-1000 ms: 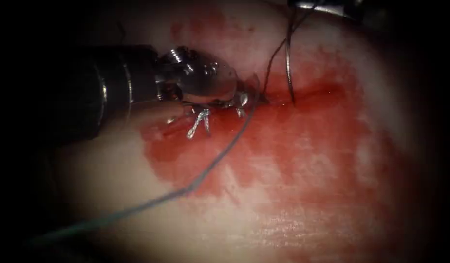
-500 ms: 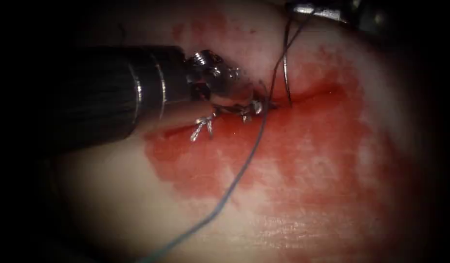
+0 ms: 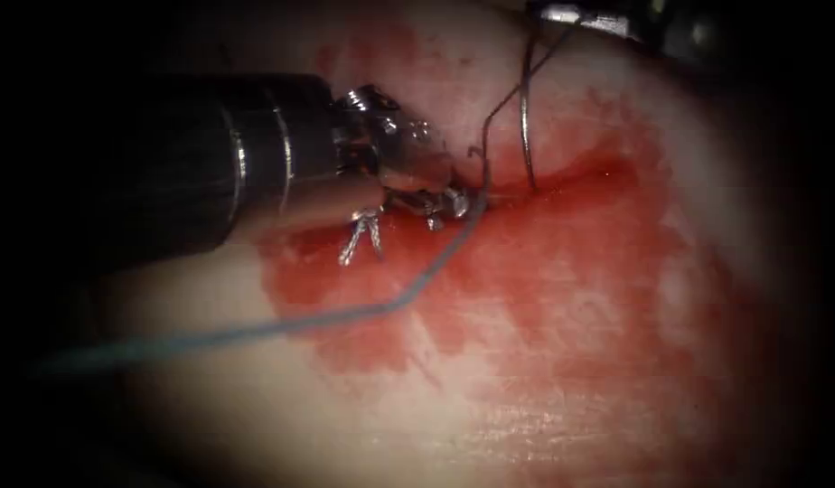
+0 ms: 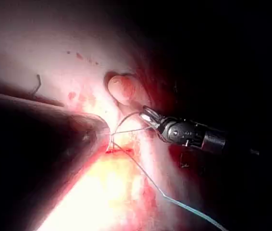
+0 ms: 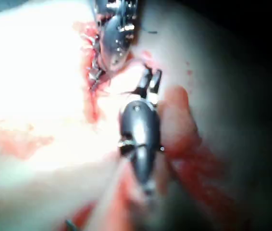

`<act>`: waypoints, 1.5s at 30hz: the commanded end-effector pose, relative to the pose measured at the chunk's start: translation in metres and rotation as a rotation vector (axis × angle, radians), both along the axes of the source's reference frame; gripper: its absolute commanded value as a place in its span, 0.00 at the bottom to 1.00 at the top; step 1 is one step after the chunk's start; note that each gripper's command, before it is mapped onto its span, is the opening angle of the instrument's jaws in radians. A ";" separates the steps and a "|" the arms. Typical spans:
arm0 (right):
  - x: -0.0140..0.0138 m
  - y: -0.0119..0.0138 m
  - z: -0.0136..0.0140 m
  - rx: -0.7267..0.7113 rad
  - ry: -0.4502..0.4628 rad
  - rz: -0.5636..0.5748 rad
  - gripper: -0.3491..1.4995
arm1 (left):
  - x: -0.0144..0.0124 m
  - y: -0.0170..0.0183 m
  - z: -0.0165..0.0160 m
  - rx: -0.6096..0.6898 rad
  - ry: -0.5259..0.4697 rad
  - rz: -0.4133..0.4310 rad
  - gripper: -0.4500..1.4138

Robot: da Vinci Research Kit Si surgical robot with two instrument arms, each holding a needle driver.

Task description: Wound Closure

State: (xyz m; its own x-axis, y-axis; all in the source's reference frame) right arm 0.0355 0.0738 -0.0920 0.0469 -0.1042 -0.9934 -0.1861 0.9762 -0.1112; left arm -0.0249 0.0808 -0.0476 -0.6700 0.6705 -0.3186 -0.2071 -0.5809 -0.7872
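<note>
The tissue (image 3: 562, 361) carries a cut (image 3: 580, 172) ringed by red fluid. My left tool (image 3: 454, 202) reaches in from the left, its tip down at the cut beside the thread. The blue thread (image 3: 408, 294) runs from that tip down and left across the tissue. My right tool (image 3: 576, 14) is shut on the curved needle (image 3: 523, 117) near its rear end. The needle hangs down with its point meeting the tissue at the cut's far edge, right of the left tool. The right tool (image 4: 148, 117) also holds the needle (image 4: 129, 115) in the left wrist view. Right tool (image 5: 150, 79) faces the left tool (image 5: 112, 38).
Two earlier stitches with pale cut thread ends (image 3: 361, 237) lie along the cut under the left tool. A dark strand of thread (image 3: 503, 99) drops from the right tool toward the cut. The red fluid (image 3: 544, 271) spreads widely below and right of the cut.
The left tool pushed right along the cut, then eased back left a little. The thread's free length swung toward the bottom, then back out to the left. The needle shifted slightly left.
</note>
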 end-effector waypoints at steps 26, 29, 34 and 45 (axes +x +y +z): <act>0.0013 -0.0024 0.0022 -0.097 -0.002 -0.026 0.00 | 0.0001 0.0011 -0.0024 -0.015 -0.015 0.002 0.54; 0.0011 -0.0027 0.0024 -0.144 -0.018 -0.032 0.00 | 0.0003 0.0010 -0.0025 -0.015 -0.016 0.004 0.54; 0.0006 -0.0028 0.0030 -0.181 -0.036 -0.049 0.00 | 0.0007 0.0007 -0.0027 -0.015 -0.019 0.009 0.54; 0.0008 -0.0039 0.0022 -0.147 -0.001 -0.030 0.00 | 0.0014 0.0030 -0.0043 -0.047 -0.017 -0.059 0.54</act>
State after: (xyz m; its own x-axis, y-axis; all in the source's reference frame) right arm 0.0354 0.0696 -0.0901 0.0459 -0.2486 -0.9675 -0.1566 0.9548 -0.2528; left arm -0.0228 0.0834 -0.0525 -0.6192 0.6966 -0.3624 -0.2315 -0.6030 -0.7634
